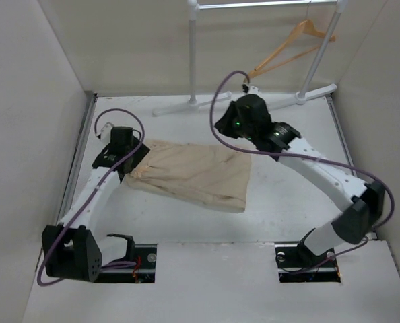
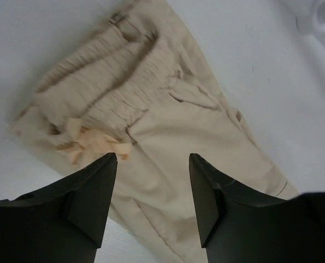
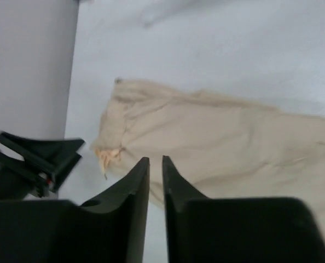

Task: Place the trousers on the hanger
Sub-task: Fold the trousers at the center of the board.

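The beige trousers [image 1: 193,175] lie folded flat on the white table, waistband to the left. My left gripper [image 1: 127,160] hangs just above the waistband end; in the left wrist view its jaws [image 2: 152,159] stand wide open and empty over the cloth [image 2: 168,126], beside the drawstring bow [image 2: 88,143]. My right gripper [image 1: 223,126] is raised above the trousers' far right part; its jaws [image 3: 156,159] are nearly closed with a thin gap and hold nothing, the trousers [image 3: 217,137] below them. The light wooden hanger [image 1: 291,47] hangs on the rack at the back right.
The white rack has upright poles [image 1: 193,54] and a base [image 1: 186,104] along the table's far edge. Beige walls close in the left, back and right sides. My left gripper also shows in the right wrist view [image 3: 42,159].
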`<state>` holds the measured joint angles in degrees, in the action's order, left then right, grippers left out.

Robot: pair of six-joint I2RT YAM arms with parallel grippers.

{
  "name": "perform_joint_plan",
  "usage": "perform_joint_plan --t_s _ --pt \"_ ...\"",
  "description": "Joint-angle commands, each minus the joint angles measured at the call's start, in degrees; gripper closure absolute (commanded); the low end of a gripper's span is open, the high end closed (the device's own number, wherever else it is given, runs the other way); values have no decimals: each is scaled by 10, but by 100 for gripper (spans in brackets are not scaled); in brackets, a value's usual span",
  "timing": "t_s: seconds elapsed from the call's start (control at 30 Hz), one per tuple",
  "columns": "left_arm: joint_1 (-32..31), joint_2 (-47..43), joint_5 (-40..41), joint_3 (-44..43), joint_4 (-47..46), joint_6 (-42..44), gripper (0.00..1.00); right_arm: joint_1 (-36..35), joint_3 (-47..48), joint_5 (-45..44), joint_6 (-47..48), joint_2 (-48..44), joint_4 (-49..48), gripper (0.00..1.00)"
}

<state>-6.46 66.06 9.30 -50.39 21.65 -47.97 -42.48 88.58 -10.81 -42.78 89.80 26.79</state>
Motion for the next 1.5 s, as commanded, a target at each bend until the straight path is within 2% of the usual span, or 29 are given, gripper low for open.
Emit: perform_joint_plan --t_s 0.0,0.13,0.33,0.5,0.63,0.73,0.87,0.93,1.03,1.1,1.13,1.17,1.23,1.33,1.47 --pt "-56 64 13 -36 -62 17 49 9 -144 54 21 -67 -52 85" --pt "-67 166 -8 -63 -111 30 51 27 -284 89 13 -135 -80 81" --pt "-43 264 -13 -96 -158 38 51 24 -400 112 -23 -129 -147 80" --pt "-5 293 -4 -54 -173 38 52 27 -490 113 -63 -109 -202 83" --pt "20 254 10 5 -169 33 52 26 -531 107 -67 -135 -200 82" --pt "36 208 10 41 -161 30 51 40 -545 114 -60 -146 -198 82" --pt "27 133 -8 37 -147 33 43 53 -521 131 -36 -149 -170 79" --pt "16 107 -11 13 -136 38 40 53 -490 136 -20 -165 -130 73" --pt "-4 89 -11 -35 -115 52 38 53 -433 139 11 -211 -69 57" --pt "-31 88 -11 -56 -110 60 44 61 -396 143 30 -227 -56 53" --pt "-52 92 -12 -62 -110 60 50 71 -377 150 40 -226 -58 60" --pt "-75 97 -12 -66 -110 60 58 81 -358 159 50 -213 -67 74" --pt "-133 109 -5 -68 -117 53 74 108 -322 183 59 -168 -109 92" --pt "-222 132 12 -71 -126 24 83 142 -268 248 44 -69 -190 96" --pt "-301 162 16 -60 -146 -15 83 167 -213 293 9 60 -240 96"
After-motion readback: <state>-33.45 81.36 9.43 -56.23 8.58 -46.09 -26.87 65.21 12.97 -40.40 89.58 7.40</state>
